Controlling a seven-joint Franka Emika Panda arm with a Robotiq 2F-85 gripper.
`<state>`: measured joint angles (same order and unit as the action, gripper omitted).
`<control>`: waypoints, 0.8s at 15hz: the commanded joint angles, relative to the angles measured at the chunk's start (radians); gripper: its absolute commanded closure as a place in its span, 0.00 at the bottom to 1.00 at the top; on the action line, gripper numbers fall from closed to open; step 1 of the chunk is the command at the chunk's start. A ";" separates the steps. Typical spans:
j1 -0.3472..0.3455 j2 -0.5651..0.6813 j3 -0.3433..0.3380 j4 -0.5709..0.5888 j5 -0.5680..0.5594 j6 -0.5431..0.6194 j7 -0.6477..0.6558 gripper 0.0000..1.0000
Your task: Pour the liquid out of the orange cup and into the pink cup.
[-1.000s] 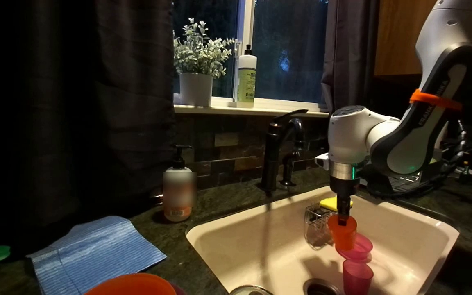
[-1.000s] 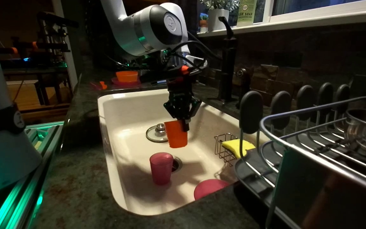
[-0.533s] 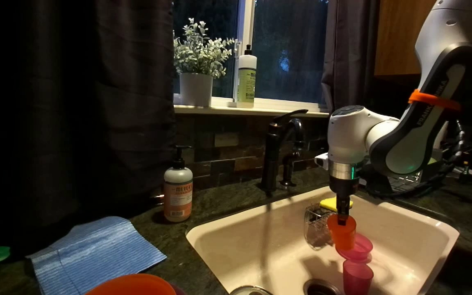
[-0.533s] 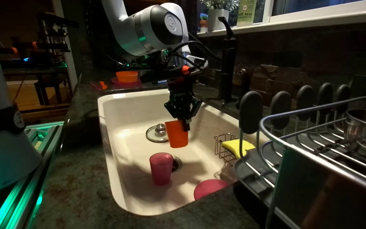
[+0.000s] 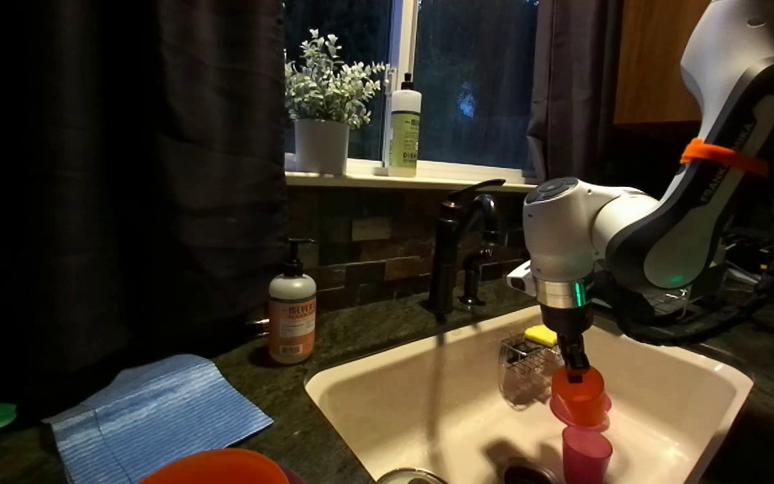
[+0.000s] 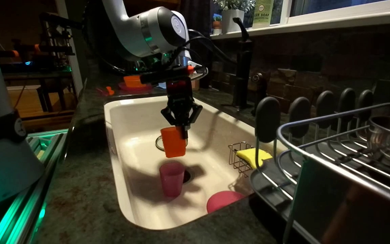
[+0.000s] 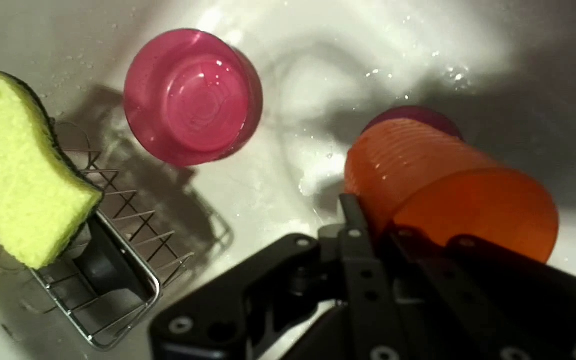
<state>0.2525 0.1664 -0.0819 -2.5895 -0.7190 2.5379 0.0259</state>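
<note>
The orange cup [image 6: 173,144] is a plain tumbler, held nearly upright with a slight tilt in the sink. My gripper [image 6: 183,132] is shut on its wall near the rim, also in an exterior view [image 5: 575,376]. In the wrist view the gripper [image 7: 375,215] pinches the orange cup [image 7: 393,165], whose mouth faces the lower right. The pink cup [image 6: 172,183] stands upright on the sink floor below the orange cup, apart from it. In the wrist view only an edge of the pink cup [image 7: 415,112] shows behind the orange cup. The liquid cannot be seen.
A round pink vessel [image 7: 198,100] sits beside a wire caddy [image 7: 133,290] with a yellow sponge [image 7: 23,170]. The drain [image 6: 187,176] is beside the pink cup. A glass lid [image 6: 159,144] lies farther back. A dish rack [image 6: 317,159] and faucet [image 6: 242,67] border the sink.
In an exterior view, my gripper and the orange cup have moved left, to above the pink cup. They also shifted slightly right and down in an exterior view. The pink cup has not moved.
</note>
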 commanded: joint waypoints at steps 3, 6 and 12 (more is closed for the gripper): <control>-0.024 -0.080 0.102 -0.013 -0.162 -0.189 0.064 0.99; -0.033 -0.082 0.145 -0.008 -0.197 -0.251 0.040 0.99; -0.036 -0.076 0.193 -0.018 -0.283 -0.354 0.040 0.99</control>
<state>0.2303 0.0987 0.0799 -2.5927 -0.9333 2.2309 0.0578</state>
